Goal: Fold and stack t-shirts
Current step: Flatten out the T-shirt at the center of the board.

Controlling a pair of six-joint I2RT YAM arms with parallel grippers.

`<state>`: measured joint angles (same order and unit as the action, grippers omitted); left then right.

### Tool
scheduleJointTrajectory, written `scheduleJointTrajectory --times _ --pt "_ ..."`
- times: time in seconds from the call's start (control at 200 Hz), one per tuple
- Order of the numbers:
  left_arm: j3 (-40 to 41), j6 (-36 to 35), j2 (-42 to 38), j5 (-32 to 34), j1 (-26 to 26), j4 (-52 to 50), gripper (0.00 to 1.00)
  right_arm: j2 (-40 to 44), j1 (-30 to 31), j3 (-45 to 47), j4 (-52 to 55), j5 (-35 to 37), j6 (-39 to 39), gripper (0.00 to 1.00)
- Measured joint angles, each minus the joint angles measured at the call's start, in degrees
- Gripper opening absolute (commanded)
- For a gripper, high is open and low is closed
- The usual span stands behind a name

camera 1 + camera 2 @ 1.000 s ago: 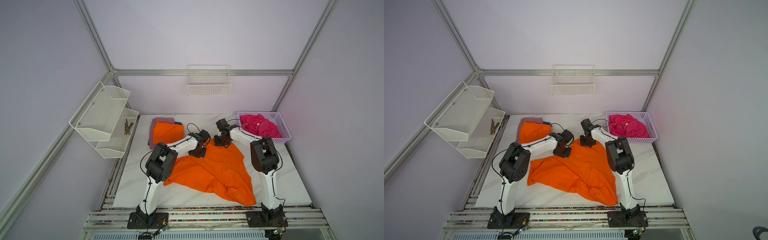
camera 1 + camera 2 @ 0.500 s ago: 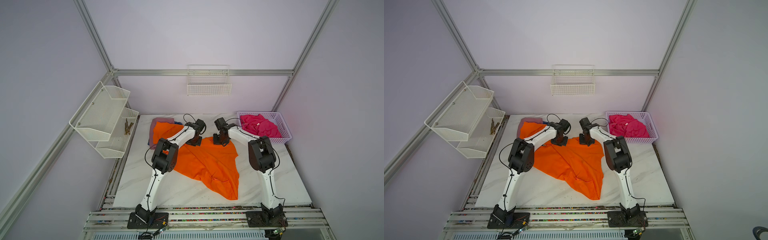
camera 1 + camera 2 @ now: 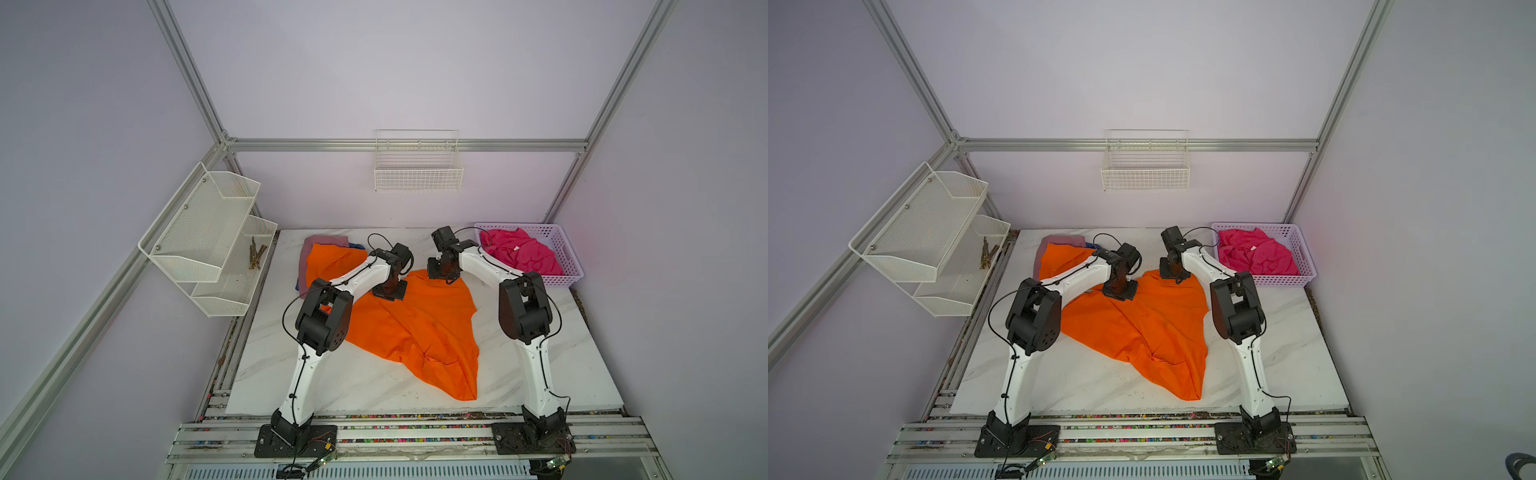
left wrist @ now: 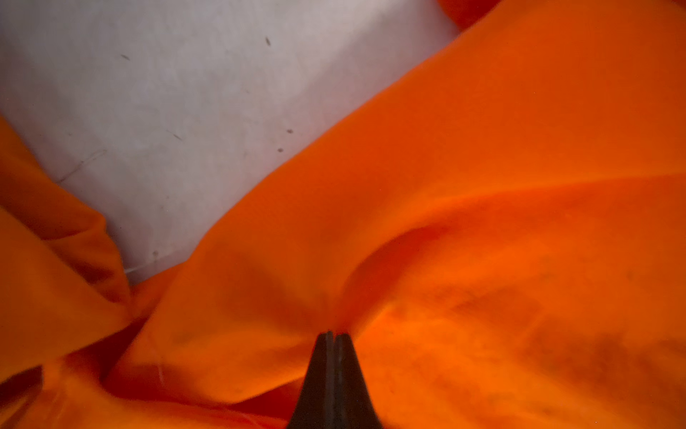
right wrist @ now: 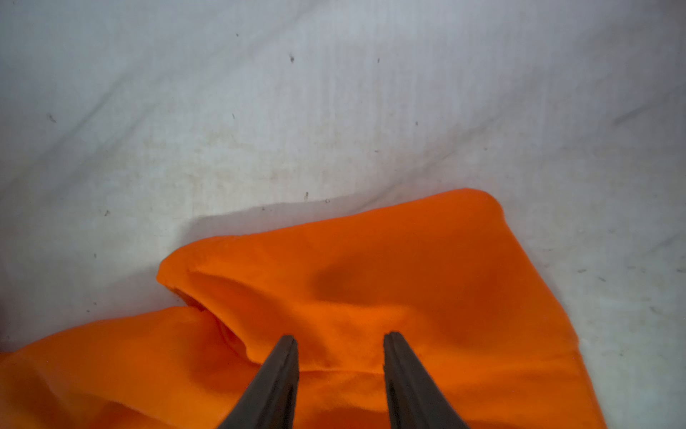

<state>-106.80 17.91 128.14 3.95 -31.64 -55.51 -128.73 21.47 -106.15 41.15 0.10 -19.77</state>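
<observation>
The loose bright orange cloth t-shirt [image 3: 415, 328] lies rumpled at the centre of the white marble tabletop [image 3: 582, 357]. At its 11 o'clock edge the left gripper [image 4: 335, 334] is pinched together on a pucker of cloth. At 1 o'clock the right gripper [image 5: 341, 335] holds its jaws apart above a corner. I'd grip that corner squarely, then draw both edges taut before folding.

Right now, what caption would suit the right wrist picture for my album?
Right tool, open, over a rumpled corner of the orange t-shirt on the pale table.
</observation>
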Motion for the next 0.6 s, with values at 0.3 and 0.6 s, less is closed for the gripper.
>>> scheduleJointTrajectory --times 0.3,0.6 --pt "4.52 0.59 -9.60 1.73 -1.20 -1.75 0.00 23.67 2.73 18.23 -2.08 -4.61 4.87 0.51" --pt "26.45 2.27 -31.39 9.79 3.67 0.66 0.34 42.01 8.22 37.38 -1.88 -5.99 7.69 0.53"
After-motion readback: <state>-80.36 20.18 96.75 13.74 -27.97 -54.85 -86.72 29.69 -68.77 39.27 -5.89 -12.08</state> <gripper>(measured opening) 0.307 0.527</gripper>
